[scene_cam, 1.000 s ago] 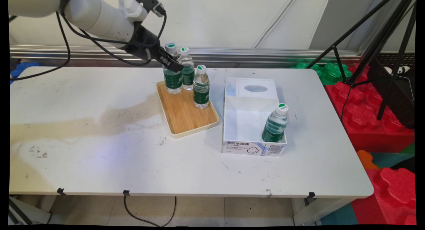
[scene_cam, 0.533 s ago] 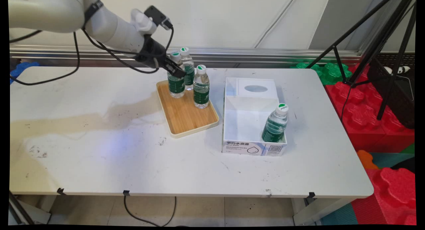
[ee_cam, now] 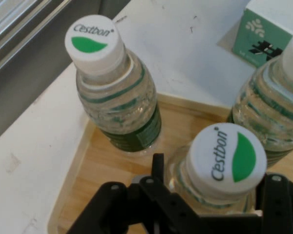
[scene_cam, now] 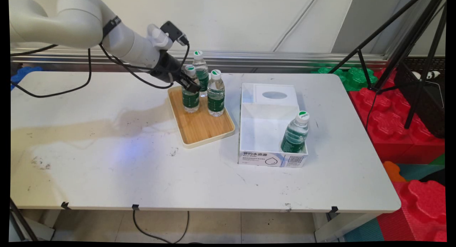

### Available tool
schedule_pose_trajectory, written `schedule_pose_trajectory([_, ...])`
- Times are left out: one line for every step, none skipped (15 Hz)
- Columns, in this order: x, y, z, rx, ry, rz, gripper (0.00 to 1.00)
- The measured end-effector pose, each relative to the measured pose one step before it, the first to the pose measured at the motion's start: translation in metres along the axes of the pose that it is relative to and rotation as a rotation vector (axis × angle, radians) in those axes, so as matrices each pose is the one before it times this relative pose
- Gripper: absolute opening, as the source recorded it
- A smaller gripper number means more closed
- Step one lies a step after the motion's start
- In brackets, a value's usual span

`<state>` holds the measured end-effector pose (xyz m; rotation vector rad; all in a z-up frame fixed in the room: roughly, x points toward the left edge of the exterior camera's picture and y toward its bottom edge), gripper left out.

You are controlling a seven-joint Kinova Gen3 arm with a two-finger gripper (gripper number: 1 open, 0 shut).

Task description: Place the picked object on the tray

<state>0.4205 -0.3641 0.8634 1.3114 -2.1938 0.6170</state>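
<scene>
claw point(scene_cam: 190, 86) pinched on a water bottle point(scene_cam: 190, 95) just under its cap, on the wooden tray point(scene_cam: 203, 124) | two more bottles just beyond it | judged: water-filled, fairly heavy, thin slick plastic yields; stiffer neck is best gripped

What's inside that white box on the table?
The white box holds one water bottle with a green label, leaning in its near right corner. The rest of the floor looks bare; the spot behind its near wall is hidden.
</scene>
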Motion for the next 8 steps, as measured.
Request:
schedule_pose_trajectory([-0.00252,-0.00064,0.0038,-0.00419,-0.00115,0.00326,0.0])
schedule_pose_trajectory([-0.00232,-0.00075,0.00311,-0.00405,-0.00052,0.00354,0.0])
schedule_pose_trajectory([-0.00156,-0.00045,0.00198,-0.00339,0.00017,0.00437,0.0])
schedule_pose_trajectory([-0.00091,-0.00025,0.00117,-0.00232,0.0004,0.00302,0.0])
schedule_pose_trajectory([-0.00129,-0.00047,0.00117,-0.00291,0.00053,0.00448,0.0])
schedule_pose_trajectory([-0.00154,-0.00066,0.00072,-0.00251,0.001,0.00458,1.0])
schedule_pose_trajectory([-0.00005,-0.00044,0.00037,-0.00229,0.00322,0.00624,1.0])
schedule_pose_trajectory([-0.00056,-0.00068,-0.00055,0.00004,0.00241,0.00395,1.0])
